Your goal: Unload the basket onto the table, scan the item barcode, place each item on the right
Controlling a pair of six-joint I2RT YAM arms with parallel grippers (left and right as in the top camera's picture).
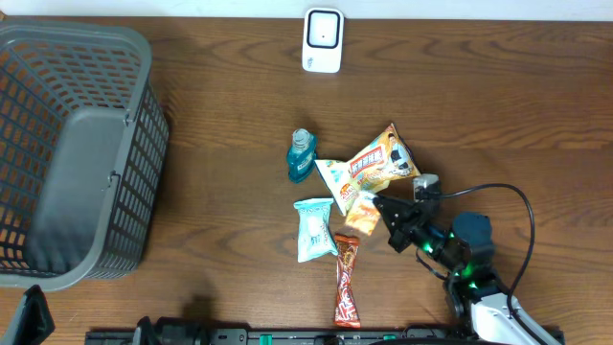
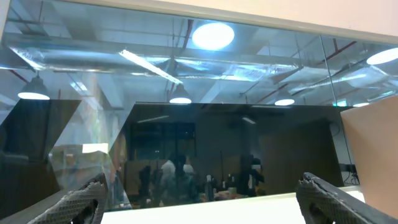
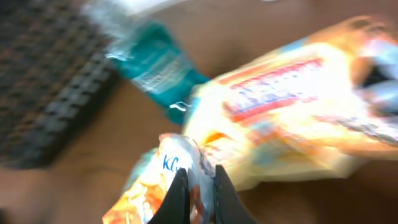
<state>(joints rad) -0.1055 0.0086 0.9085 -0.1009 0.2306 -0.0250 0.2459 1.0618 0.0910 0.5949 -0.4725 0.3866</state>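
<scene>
Basket (image 1: 77, 153) at left of table (image 1: 230, 115), scanner (image 1: 323, 40) at far edge, bottle (image 1: 302, 156) just left of snack bag (image 1: 383, 163), bar (image 1: 346, 280) near front edge

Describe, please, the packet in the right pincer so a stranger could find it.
On the wooden table, find the snack pile right of the grey basket. The small orange packet lies beside the large yellow bag; it alone is pinched by the right pincer.

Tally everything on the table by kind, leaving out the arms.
Snack packets: 4 (large orange bag, small orange-and-white packet, pale teal packet, red-brown bar wrapper)
Bottles: 1 (blue bottle)
Baskets: 1 (grey basket)
Scanners: 1 (white scanner)
Total: 7
</scene>
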